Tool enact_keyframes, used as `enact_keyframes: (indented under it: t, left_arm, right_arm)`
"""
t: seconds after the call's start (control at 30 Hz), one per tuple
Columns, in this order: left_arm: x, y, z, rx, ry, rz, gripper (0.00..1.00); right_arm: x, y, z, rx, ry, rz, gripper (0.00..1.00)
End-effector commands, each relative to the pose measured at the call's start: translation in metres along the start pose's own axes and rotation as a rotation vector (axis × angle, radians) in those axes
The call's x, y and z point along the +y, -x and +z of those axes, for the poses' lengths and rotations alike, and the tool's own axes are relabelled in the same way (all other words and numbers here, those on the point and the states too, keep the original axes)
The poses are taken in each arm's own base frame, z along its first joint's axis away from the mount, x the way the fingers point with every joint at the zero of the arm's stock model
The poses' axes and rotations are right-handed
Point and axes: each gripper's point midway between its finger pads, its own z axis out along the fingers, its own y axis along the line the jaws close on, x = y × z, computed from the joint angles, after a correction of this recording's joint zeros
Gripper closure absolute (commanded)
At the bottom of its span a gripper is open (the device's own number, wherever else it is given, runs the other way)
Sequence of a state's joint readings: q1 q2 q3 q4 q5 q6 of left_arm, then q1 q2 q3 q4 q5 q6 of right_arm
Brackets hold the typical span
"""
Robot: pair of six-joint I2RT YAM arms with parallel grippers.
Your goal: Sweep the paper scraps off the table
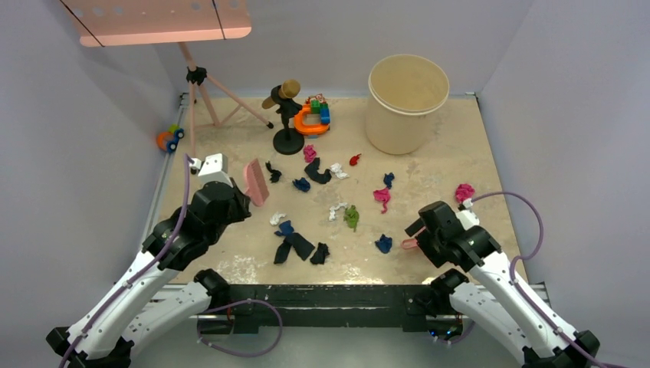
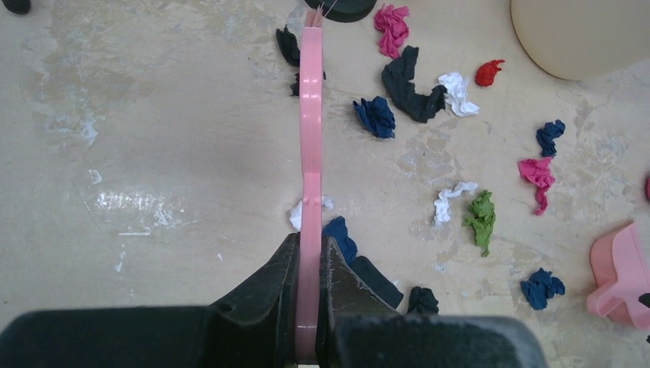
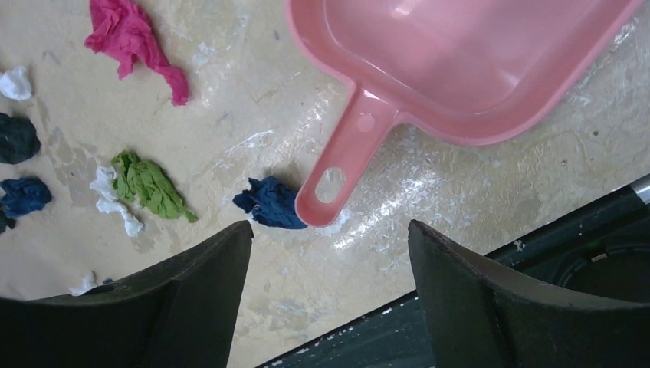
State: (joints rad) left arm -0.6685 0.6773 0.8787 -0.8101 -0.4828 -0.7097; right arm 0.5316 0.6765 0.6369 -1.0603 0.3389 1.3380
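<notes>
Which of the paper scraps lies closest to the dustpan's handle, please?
The dark blue scrap, lying right at the tip of the pink dustpan's handle; the green scrap and pink scrap lie farther left.

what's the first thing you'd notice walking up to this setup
The colourful paper scraps strewn across the middle of the beige table catch the eye first. Next, the left gripper is shut on a pink brush at the table's left side. A pink dustpan lies just beyond the open right gripper, near the front right.
</notes>
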Motion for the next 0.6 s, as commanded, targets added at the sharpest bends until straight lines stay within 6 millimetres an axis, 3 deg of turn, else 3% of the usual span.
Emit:
enact_keyframes:
  t: [0.0,0.13,0.3,0.57]
  left_arm:
    - [-0.008,-0.005,-0.003,0.026,-0.059,0.013,1.0]
    - [-0.007,-0.007,-0.003,0.028,-0.06,0.017,1.0]
    - [-0.01,-0.009,-0.005,0.042,-0.079,0.012,1.0]
    - [-0.019,-0.023,-0.003,0.104,-0.124,-0.005,1.0]
  right_arm:
    - [-0.015,-0.006,0.009,-0.004,-0.032,0.156,0.23]
    - [-0.011,-0.009,0.02,-0.009,-0.009,0.225,0.24]
    - [0.001,0.001,0.028,-0.063,0.014,0.262,0.26]
    - [0.003,0.008,0.043,-0.118,-0.06,0.283,0.31]
